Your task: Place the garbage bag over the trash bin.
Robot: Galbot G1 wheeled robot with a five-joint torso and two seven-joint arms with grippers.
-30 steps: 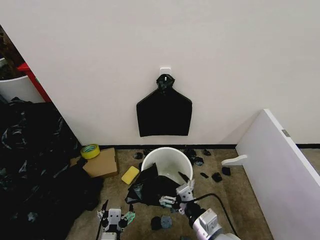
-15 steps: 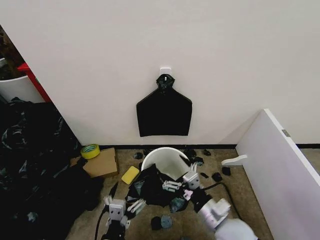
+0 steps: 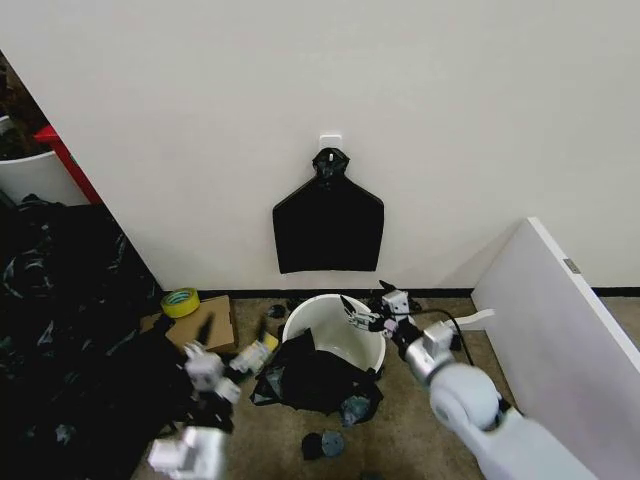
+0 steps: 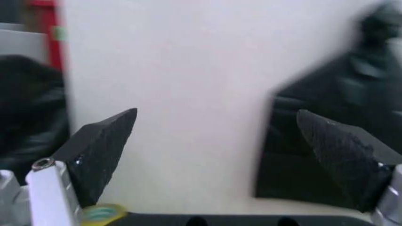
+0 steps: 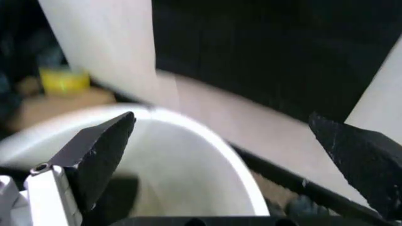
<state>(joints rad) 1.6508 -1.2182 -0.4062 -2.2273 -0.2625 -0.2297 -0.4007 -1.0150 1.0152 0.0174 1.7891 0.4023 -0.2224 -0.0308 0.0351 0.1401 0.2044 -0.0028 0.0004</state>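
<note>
Head view: right gripper spread empty over the bin; bag slumped at its 6 o'clock. Left gripper, spread empty, faces the wall.

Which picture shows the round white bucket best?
The head view: the round cream-white plastic bucket stands whole by the wall, a wrinkly black plastic bag draped over its near side and the right gripper, jaws open, above its rim. The right wrist view shows part of its rim. The left wrist view faces the wall.
</note>
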